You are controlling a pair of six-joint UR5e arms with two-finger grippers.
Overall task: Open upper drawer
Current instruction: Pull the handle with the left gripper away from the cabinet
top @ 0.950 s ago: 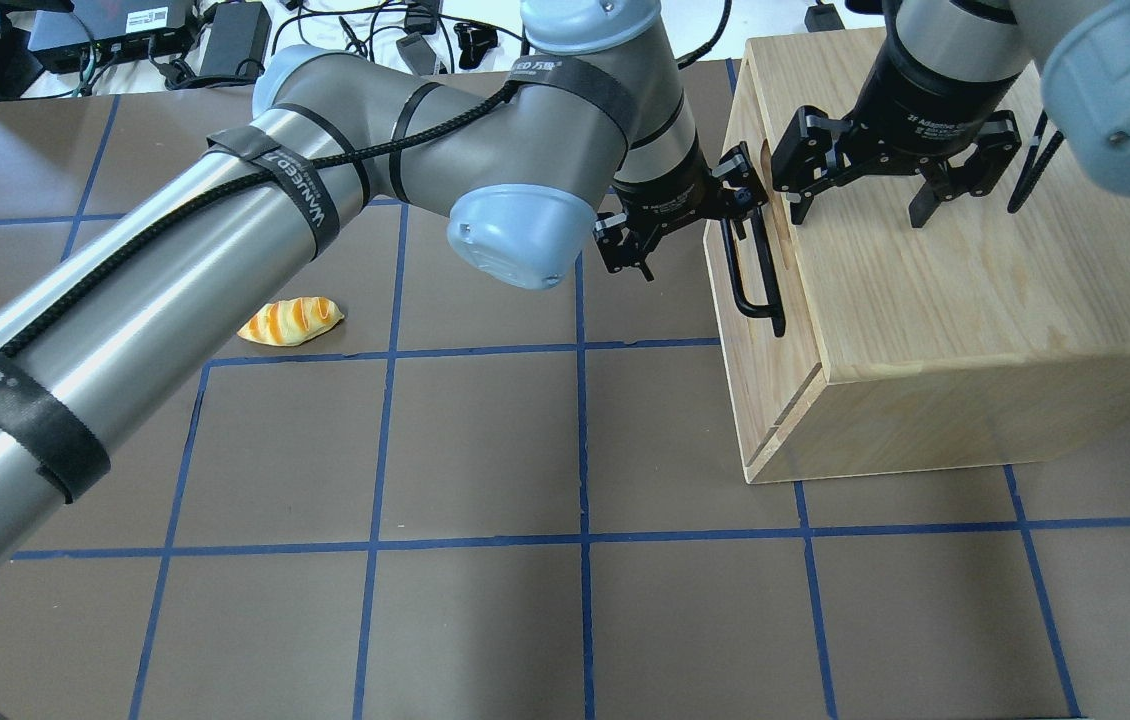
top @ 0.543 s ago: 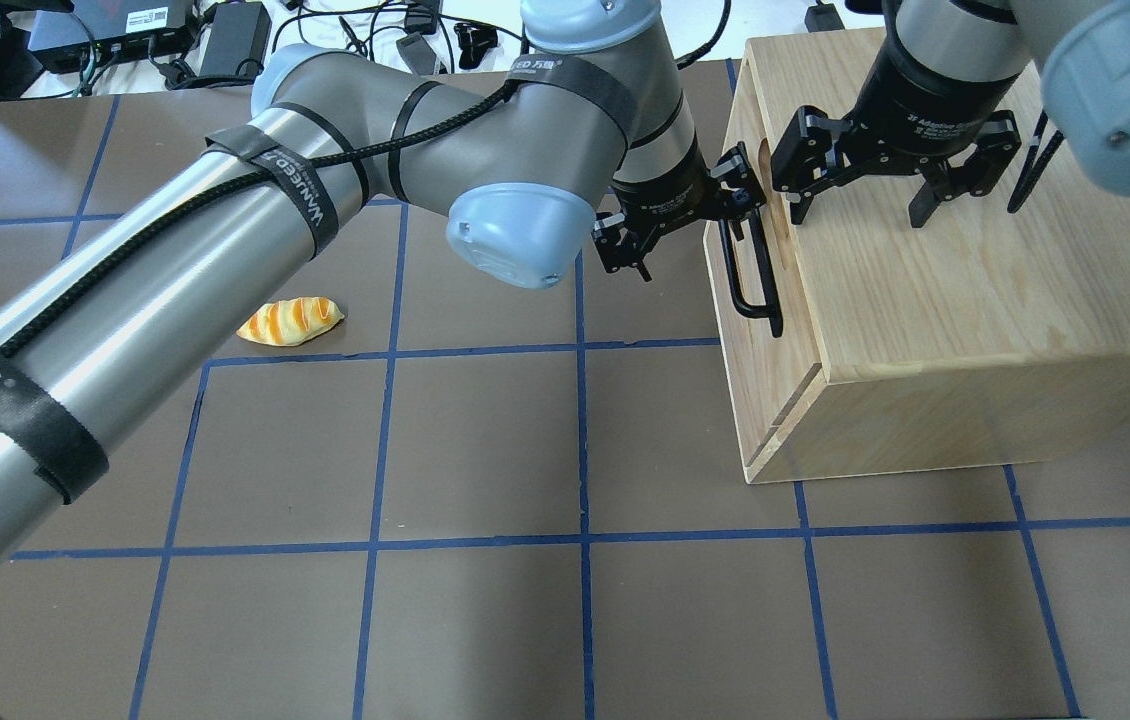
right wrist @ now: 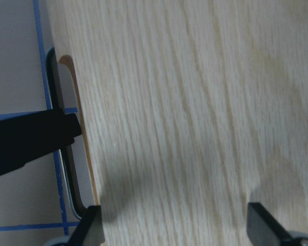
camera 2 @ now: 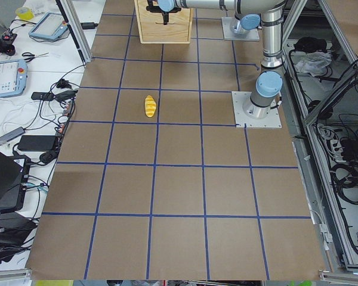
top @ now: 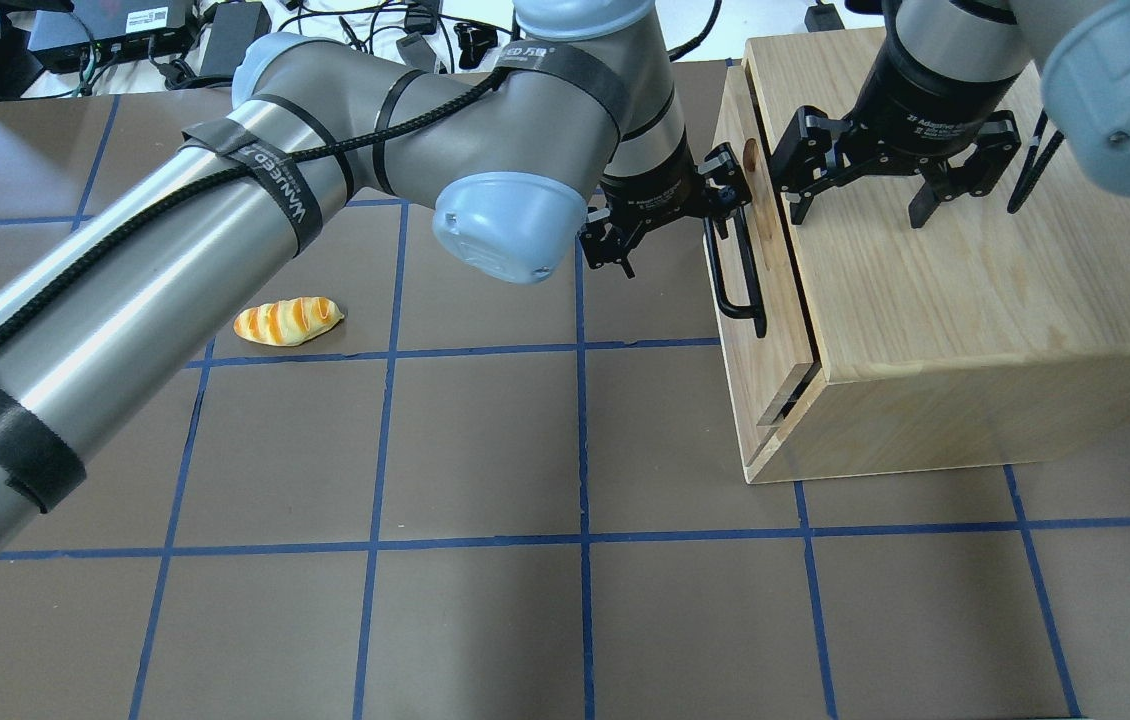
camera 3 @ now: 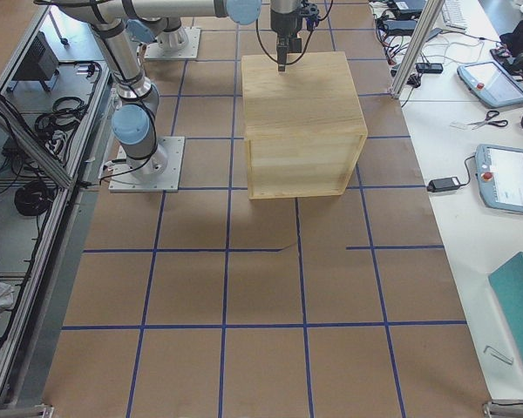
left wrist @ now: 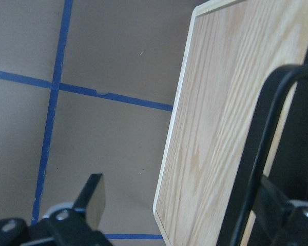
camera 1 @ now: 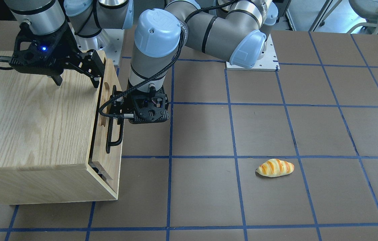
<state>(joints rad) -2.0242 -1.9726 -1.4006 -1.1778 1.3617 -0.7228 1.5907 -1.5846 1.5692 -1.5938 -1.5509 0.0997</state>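
Note:
The upper drawer [top: 747, 345] is a light-oak panel at the top of the cabinet's front, also in the front-facing view [camera 1: 110, 160]. It stands out a little from the body, with a dark gap behind it. Its black bar handle [top: 737, 268] shows in the front-facing view [camera 1: 115, 134] and the left wrist view [left wrist: 256, 164]. My left gripper [top: 673, 222] is open, with its fingers wide apart. One finger sits behind the far end of the handle and the other hangs free over the table. My right gripper [top: 860, 205] is open, just over the cabinet top near its front edge.
The big wood-grain cabinet [top: 975, 280] fills the table's right side. A yellow-orange toy bread [top: 287, 321] lies on the brown mat to the left. Cables and power bricks [top: 225, 35] lie beyond the far table edge.
The drawer has slid out of the cabinet, to the left in the overhead view, and a gap has opened behind it. My left gripper moved left with the handle. The right gripper stayed still.

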